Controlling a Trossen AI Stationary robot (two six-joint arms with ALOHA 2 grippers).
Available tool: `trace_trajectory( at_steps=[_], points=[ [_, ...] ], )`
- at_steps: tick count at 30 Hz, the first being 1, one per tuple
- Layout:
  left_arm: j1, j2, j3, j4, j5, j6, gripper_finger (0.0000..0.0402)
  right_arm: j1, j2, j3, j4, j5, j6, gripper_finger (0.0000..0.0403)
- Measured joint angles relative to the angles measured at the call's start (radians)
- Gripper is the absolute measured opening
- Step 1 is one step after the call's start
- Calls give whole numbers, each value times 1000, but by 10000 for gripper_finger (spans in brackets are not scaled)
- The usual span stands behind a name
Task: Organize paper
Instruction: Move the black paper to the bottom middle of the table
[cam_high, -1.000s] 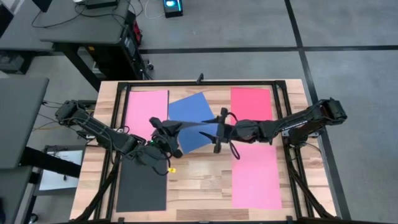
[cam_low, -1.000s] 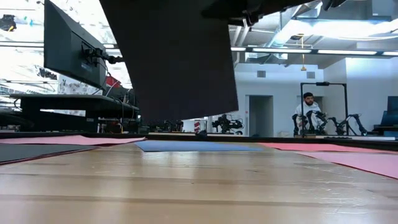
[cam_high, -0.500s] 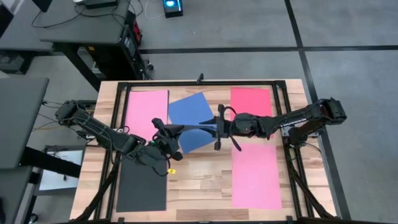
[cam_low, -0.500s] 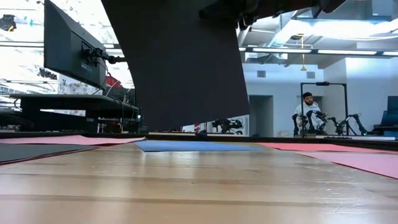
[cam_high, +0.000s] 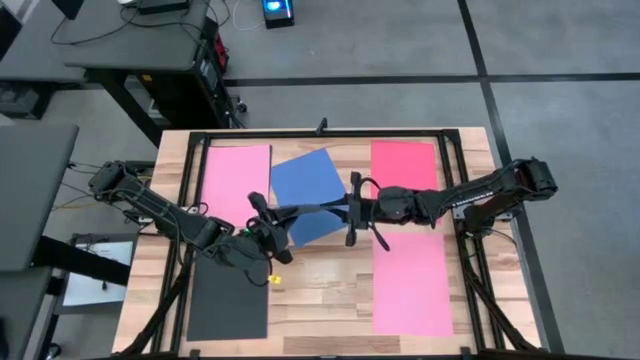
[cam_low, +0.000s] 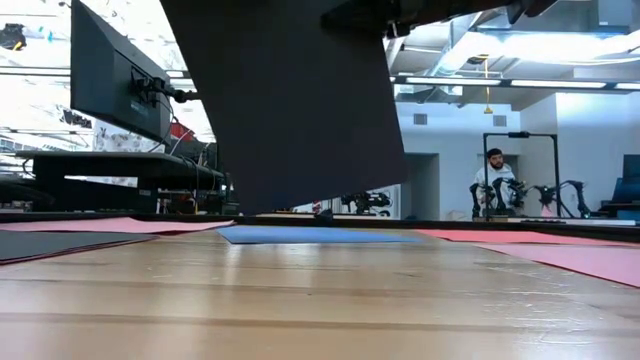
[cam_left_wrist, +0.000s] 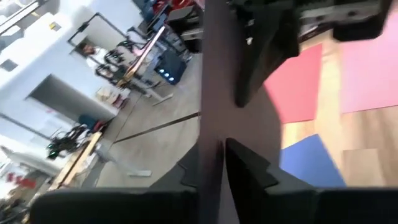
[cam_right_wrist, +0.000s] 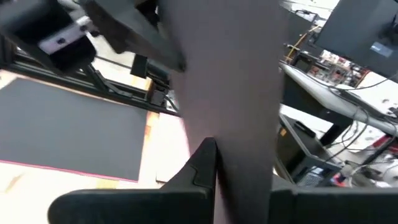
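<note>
Dark grey sheet (cam_low: 290, 100): hangs on edge above table centre, over blue sheet (cam_high: 305, 180) | right gripper (cam_high: 352, 210): jaws pinching one edge | left gripper (cam_high: 262, 218): at opposite edge, jaws slightly parted | handling: likely light, floppy, slippery; grip edges.

pink sheets: two, one (cam_high: 236, 182) at the far left, one (cam_high: 411, 285) at the near right
red sheets: one (cam_high: 404, 164)
blue sheets: one (cam_high: 305, 178)
dark sheets: two, one (cam_high: 228, 303) flat, one (cam_low: 290, 95) held in the air
</note>
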Motion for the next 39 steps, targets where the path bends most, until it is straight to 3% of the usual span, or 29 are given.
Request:
trace_trajectory(
  at_steps=[9, 18, 25, 29, 35, 39],
  points=[
    [-43, 1, 52, -5, -35, -25, 168, 2, 0, 0, -57, 27, -18, 0],
    [-172, -1, 203, -47, -204, 79, 175, 100, 1, 0, -103, 31, -75, 0],
    [-178, -11, 210, -136, -250, 5, 174, 250, 7, 0, -172, -15, -61, 0],
    [-149, -11, 210, -255, -193, -129, 173, 310, 53, 0, -178, -46, 2, 0],
    [-84, -11, 184, -411, 61, -399, 173, 333, 217, 0, -131, -91, 34, 0],
    [-56, -10, 136, -471, 143, -533, 173, 338, 324, 39, -120, -106, 77, 0]
  ],
)
